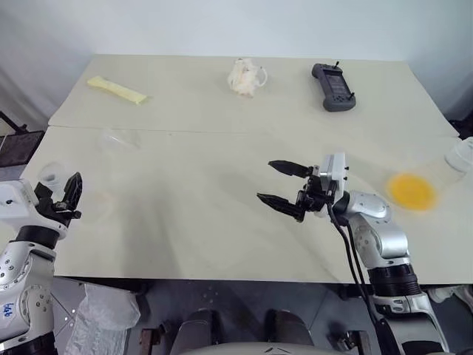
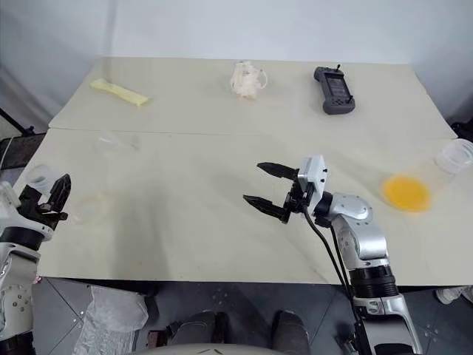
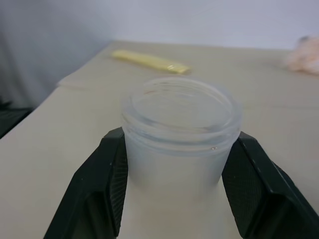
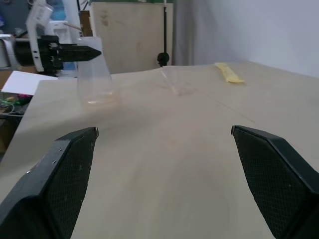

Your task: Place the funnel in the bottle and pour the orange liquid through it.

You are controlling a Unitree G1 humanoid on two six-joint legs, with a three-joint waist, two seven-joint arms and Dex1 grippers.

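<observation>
From the head views, the left gripper (image 1: 65, 194) stands at the near left edge of the bench (image 1: 222, 244), its jaws closed on the neck of the clear bottle (image 1: 53, 177); the bottle's body is hard to make out against the pale top. The right gripper (image 1: 282, 183) hovers mid-bench with jaws wide and nothing between them. Well off behind it stands a clear upright container with orange liquid (image 1: 412, 191). The funnel (image 1: 118, 137) is a faint clear shape ahead of the left jaws.

The left wrist view shows both fingers (image 3: 99, 184) pressed against the bottle's threaded neck.

The right wrist view shows wide jaws, with bottle and funnel far ahead.
</observation>
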